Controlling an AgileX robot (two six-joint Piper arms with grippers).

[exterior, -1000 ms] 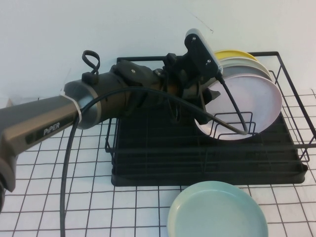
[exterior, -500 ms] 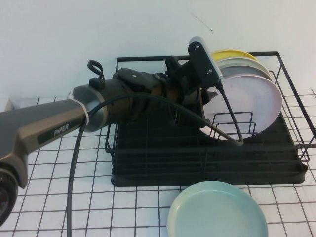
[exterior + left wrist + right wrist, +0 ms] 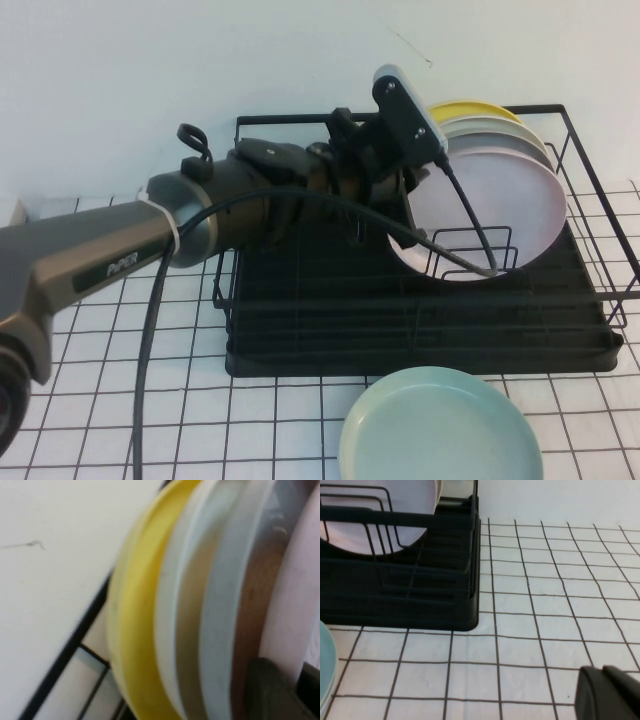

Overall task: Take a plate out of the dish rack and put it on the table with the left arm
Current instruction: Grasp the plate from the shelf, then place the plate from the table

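Plate [image 3: 505, 205], pale pink-lilac, stands on edge in the dish rack [image 3: 420, 330], frontmost of a stack at centre right of the high view. Behind it, nearly touching: a grey plate [image 3: 497, 133], then a whitish plate, then a yellow plate [image 3: 470, 108] at the back. Left arm [image 3: 160, 235] reaches in from the lower left of the frame; left gripper [image 3: 412, 185] sits at the plate's left rim, hidden under its own wrist housing. In the left wrist view a dark finger [image 3: 272, 692] lies against the pink rim [image 3: 300, 605], so the jaws look clamped on the plate, though the contact is blurred. Upright wire dividers [image 3: 470, 250] and the arm's black cable [image 3: 440, 245] cross in front of the plate's lower half. Mint-green plate [image 3: 440, 425] lies flat on the table [image 3: 100, 400] just in front of the rack. Right gripper [image 3: 610, 692] shows only as a dark corner low over the table, right of the rack; its jaws are shut on nothing.
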